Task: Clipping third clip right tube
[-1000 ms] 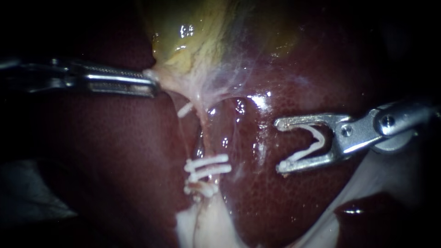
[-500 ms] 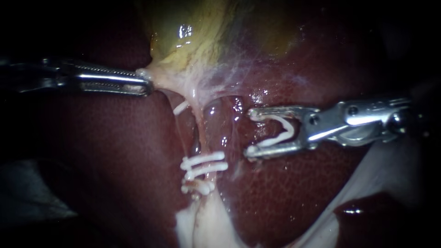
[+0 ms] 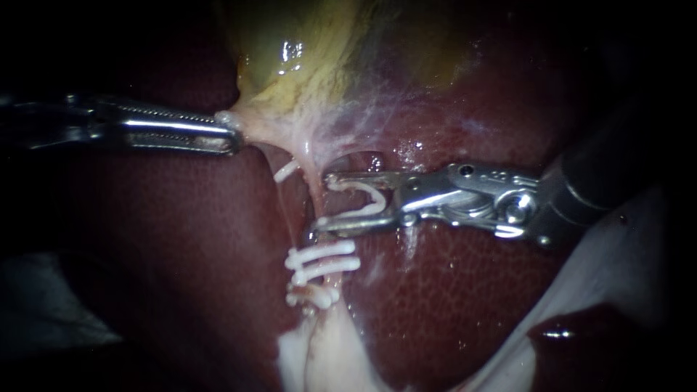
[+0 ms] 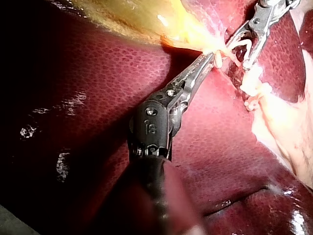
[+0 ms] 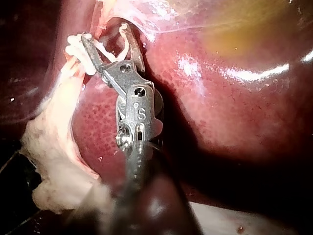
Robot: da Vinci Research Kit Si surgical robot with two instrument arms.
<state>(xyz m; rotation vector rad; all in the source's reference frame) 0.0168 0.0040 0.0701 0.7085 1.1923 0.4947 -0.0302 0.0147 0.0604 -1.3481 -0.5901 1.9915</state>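
— Our left instrument [image 3: 229, 136] has its jaws clenched on the gallbladder's [image 3: 290, 76] edge, stretching the right tube [image 3: 316, 190].
— The tube runs top to bottom. Our right instrument's [image 3: 324, 203] jaws grasp the new clip [image 3: 372, 199], spread and just reaching the tube's right edge.
— That's just above the two fitted clips [image 3: 324, 261]. We have little room below, with liver [image 3: 450, 305] behind.

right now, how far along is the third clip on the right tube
Done: two clips sit across the tube lower down. Underway: left instrument holds the gallbladder; right instrument has an open clip at the tube. Still to do: get it around the tube, close it, release.
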